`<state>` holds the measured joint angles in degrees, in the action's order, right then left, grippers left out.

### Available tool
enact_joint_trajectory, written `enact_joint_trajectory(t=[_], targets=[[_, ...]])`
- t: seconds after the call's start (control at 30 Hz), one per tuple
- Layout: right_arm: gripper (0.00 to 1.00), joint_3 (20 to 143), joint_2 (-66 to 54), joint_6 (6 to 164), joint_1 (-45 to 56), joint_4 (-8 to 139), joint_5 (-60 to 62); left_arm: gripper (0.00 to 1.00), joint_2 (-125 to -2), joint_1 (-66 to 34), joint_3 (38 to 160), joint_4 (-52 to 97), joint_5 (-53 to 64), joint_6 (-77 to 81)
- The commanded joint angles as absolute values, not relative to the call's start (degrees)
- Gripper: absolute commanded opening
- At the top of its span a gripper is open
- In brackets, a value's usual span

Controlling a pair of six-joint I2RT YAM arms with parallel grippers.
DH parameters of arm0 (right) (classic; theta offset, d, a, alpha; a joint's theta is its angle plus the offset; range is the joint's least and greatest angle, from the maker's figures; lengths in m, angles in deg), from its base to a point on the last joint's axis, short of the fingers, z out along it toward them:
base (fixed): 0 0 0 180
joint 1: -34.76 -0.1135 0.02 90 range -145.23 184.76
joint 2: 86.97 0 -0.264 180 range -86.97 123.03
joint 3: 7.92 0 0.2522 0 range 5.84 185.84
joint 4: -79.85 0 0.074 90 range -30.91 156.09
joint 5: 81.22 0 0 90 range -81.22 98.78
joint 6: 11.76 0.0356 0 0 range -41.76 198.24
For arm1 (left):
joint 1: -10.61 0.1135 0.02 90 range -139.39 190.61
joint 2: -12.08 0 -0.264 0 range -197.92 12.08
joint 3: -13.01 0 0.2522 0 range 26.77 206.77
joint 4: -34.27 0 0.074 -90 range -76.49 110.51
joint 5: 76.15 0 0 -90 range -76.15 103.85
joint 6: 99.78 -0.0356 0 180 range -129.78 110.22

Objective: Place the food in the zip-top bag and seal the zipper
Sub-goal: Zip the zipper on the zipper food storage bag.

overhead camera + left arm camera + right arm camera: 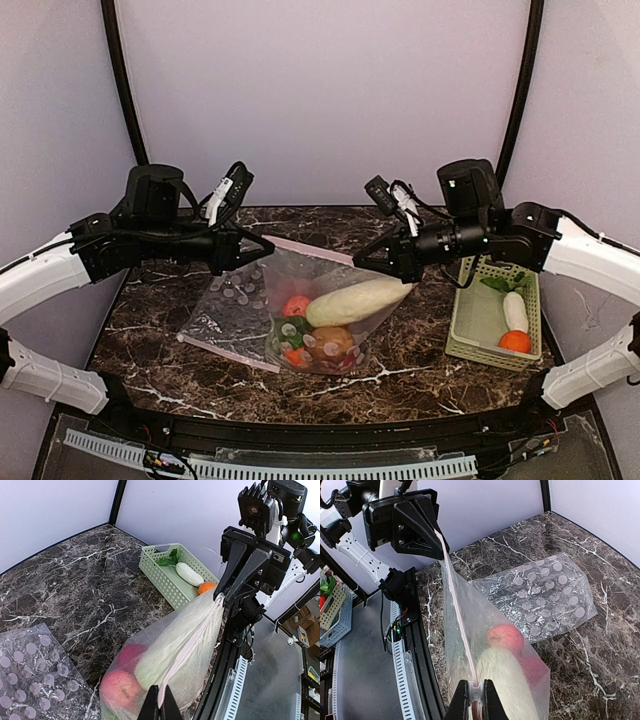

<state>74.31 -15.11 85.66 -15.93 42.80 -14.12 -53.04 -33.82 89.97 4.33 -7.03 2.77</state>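
Hands first: my left hand (159, 695) is clenched on one end of the zipper (456, 605) and my right hand (475, 690) is clenched partway along it, short of the other end. The pinkish strip runs taut between them, raised above the tabletop (150, 330). From my views I cannot tell whether the strip is pressed shut along its whole length.

The zip-top bag (345, 275) hangs below that strip in the middle of the tabletop, its loaded lower end sagging toward the near edge. Inside I can see a long white radish (358, 300) lying across the upper part. A red apple (296, 305) sits just to its left, a brown potato (330, 343) is below it, and some leafy greens (288, 330) are beside the potato.

A second dotted bag (228, 300) lies flat on the tabletop to the left, its edge tucked under the held one.

Over on the right, beneath my right arm, stands the pale green slotted basket (470, 330). It holds a smaller radish (515, 310), an orange fruit (515, 342) and a few green leaves (503, 284).
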Motion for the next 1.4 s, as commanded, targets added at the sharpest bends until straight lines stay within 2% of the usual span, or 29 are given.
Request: enact_joint_trajectory(t=[0.0, 0.6, 1.37], targets=[[0.0, 72.3, -18.5, 87.1, -13.7, 36.3, -10.4, 0.01, -49.5, -30.1, 89.0, 3.0, -0.9, 3.8], [0.0, 68.7, -22.8, 89.6, -10.9, 35.0, -6.4, 0.01, -50.6, -26.6, 88.2, 3.7, -2.5, 4.9], [0.0, 64.4, -29.4, 90.1, -3.7, 31.5, -6.8, 0.01, -50.5, -25.6, 87.5, 3.8, -3.7, 5.8]])
